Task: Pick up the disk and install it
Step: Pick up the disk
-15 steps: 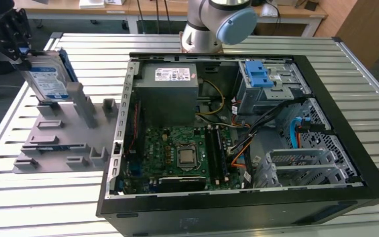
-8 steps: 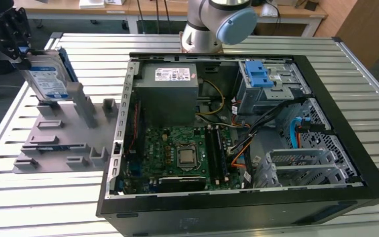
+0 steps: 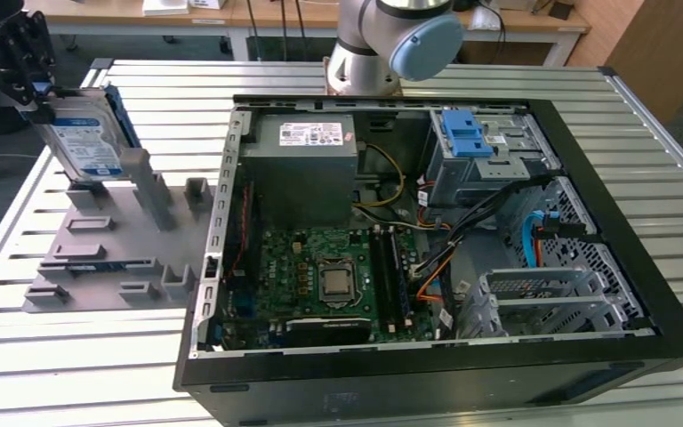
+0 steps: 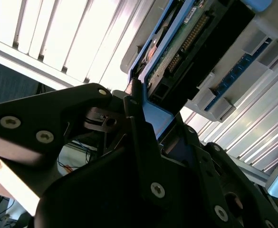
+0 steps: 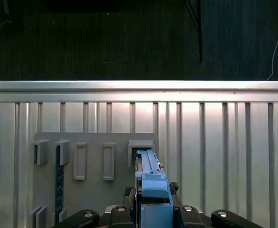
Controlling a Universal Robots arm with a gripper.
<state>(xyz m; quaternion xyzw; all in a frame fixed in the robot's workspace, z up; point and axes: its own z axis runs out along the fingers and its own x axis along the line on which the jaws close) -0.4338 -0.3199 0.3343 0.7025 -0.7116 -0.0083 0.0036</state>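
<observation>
Hand (image 3: 40, 96): clenched on the disk's upper end; in the second wrist view its black fingers (image 4: 141, 137) pinch the blue rail.
Disk (image 3: 85, 142): held upright with its label showing, over the fixture's far end, near the tabletop's far corner on the exterior view's left. I cannot tell whether its lower end still sits in a slot.
Fixture (image 3: 104, 258): grey plate with upright slots, flat on the tabletop, just beside the case.
Tabletop (image 3: 81, 356): ribbed silver metal slats, bright under the light.
Case (image 3: 437, 374): black and open, on its side mid-tabletop, with the cage (image 3: 484, 151) and its blue tabs in a far corner.
Arm (image 3: 383, 44): base at the tabletop's far edge, behind the case.
Room: dark floor (image 5: 129, 38) beyond the tabletop's edge; pale desks (image 3: 116, 22) and a wood panel (image 3: 662, 44) behind.
</observation>
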